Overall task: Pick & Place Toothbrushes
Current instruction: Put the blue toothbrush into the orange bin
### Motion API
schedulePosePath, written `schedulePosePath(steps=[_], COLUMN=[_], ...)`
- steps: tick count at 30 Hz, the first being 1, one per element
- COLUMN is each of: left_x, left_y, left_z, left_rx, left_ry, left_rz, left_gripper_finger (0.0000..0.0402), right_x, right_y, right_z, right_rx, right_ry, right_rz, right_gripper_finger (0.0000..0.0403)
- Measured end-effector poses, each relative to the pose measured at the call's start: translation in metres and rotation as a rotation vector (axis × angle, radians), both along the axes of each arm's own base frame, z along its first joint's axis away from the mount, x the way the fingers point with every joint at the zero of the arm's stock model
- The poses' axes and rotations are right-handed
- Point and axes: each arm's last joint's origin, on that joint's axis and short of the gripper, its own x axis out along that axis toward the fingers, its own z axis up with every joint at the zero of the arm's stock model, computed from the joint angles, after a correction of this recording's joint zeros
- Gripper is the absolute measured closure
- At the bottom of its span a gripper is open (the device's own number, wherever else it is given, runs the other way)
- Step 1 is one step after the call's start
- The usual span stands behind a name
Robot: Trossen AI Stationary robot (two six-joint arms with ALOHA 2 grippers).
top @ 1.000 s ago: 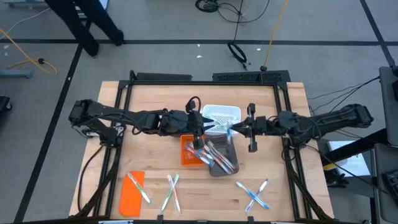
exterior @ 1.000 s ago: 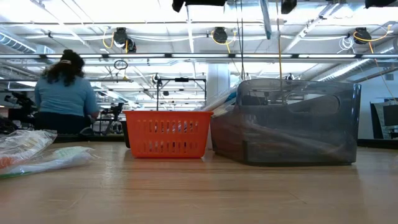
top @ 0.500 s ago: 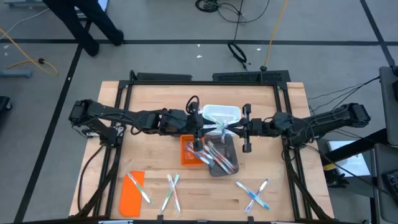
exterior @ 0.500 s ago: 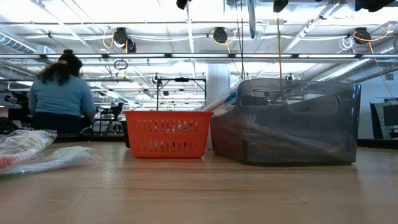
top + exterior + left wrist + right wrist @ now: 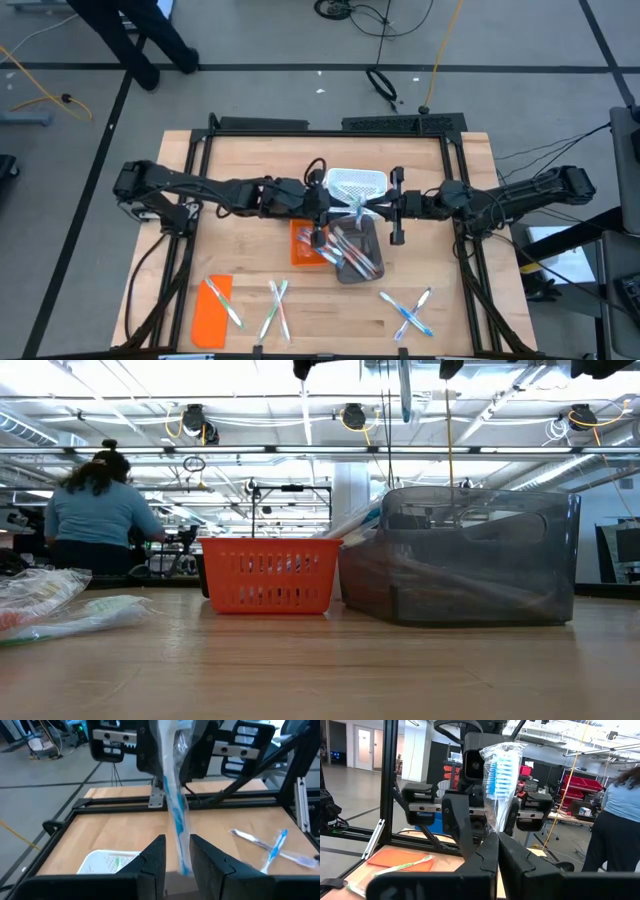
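- From above, our wooden tabletop (image 5: 240, 170) sits in a black frame on a grey workshop floor. Both arms meet at its middle, over a white basket (image 5: 357, 182), an orange basket (image 5: 297, 243) and a grey bin (image 5: 365, 250) with several toothbrushes in it. Loose toothbrushes (image 5: 405, 312) lie crossed near the front edge, one on a flat orange lid (image 5: 211, 312).
- From tabletop height, we see the orange basket just beside the grey bin, a person standing just behind the table, and only the arms' undersides at the top.
- From the left wrist, the left hand (image 5: 176, 854) has its fingers partly apart with a wrapped blue toothbrush (image 5: 173, 805) between them; whether they pinch it we cannot tell.
- From the right wrist, the right hand (image 5: 497, 845) is clamped together on the wrapper's lower end, brush head up.
- We judge this a handover. To do it well, we should make one hand's grip firm before the other lets go, then pull apart slowly along the brush and lower it into a bin rather than drop it.
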Motion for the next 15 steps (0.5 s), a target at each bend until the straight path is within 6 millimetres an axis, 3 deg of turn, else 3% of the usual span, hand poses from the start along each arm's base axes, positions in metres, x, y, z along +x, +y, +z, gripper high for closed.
schedulePosePath(steps=[15], left_x=[0.0068], left_y=[-0.0011], left_z=[-0.0057], left_rx=[0.008], left_ry=[-0.012], left_rz=[-0.013], left_gripper_finger=[0.0313], right_x=[0.0028], right_y=[0.0004], right_z=[-0.0037], right_rx=[0.004], right_ry=[0.021], right_rz=[0.003], right_gripper_finger=[0.0403])
